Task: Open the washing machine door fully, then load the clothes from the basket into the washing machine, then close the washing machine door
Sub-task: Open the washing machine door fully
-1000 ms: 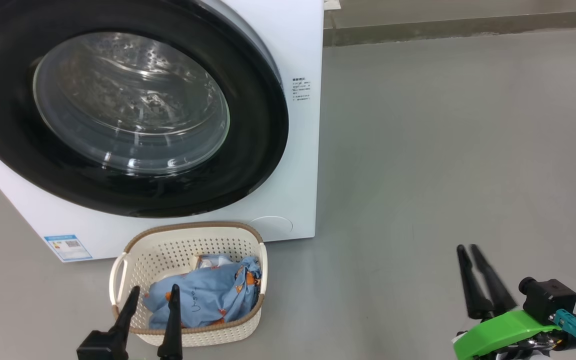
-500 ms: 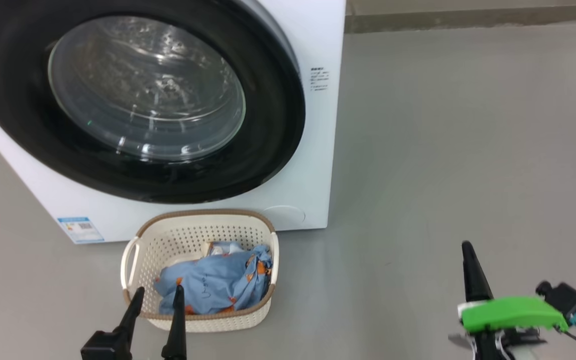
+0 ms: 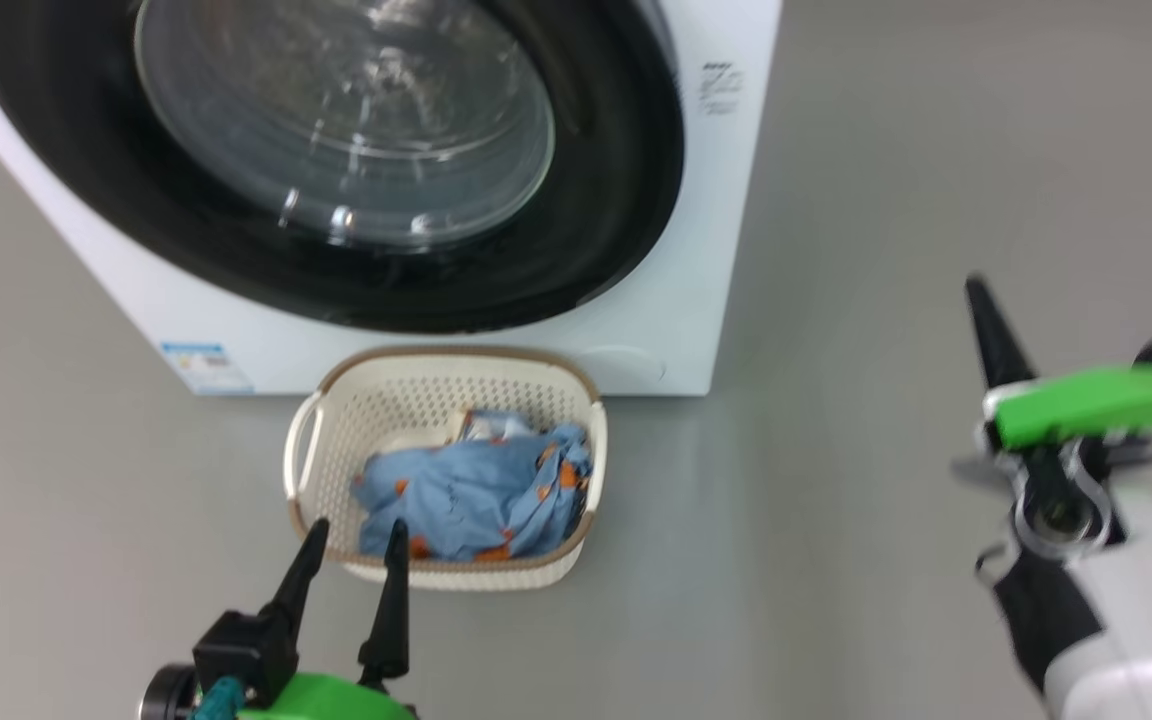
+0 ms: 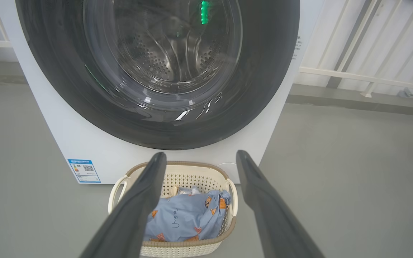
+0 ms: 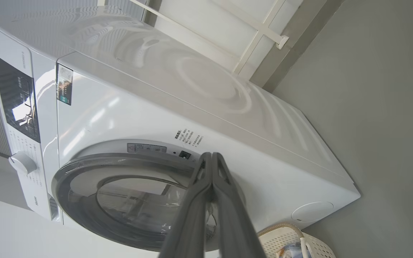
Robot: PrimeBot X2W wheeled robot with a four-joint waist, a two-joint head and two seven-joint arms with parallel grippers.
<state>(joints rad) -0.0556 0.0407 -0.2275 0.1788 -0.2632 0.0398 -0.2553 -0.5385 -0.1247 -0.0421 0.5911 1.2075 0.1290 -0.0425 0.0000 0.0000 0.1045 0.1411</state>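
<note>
Opening step pending: door [image 3: 356, 130] shut, 12 o'clock. My right claw [image 3: 976, 295], clenched, empty, 3 o'clock; best to hook the door's rim edge and swing it wide. Left claw [image 3: 356, 535], released, 7 o'clock, near basket [image 3: 446, 365]; clothes [image 3: 476, 495] inside.

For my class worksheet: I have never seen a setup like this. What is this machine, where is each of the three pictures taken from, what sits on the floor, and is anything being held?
It is a wheeled robot with two arms, each ending in a two-fingered gripper. One picture looks down from its head; the other two look along each wrist's fingers. On the floor stand a washing machine, its door shut, and a basket of clothes. The left gripper is open, the right gripper shut; neither holds anything.
</note>
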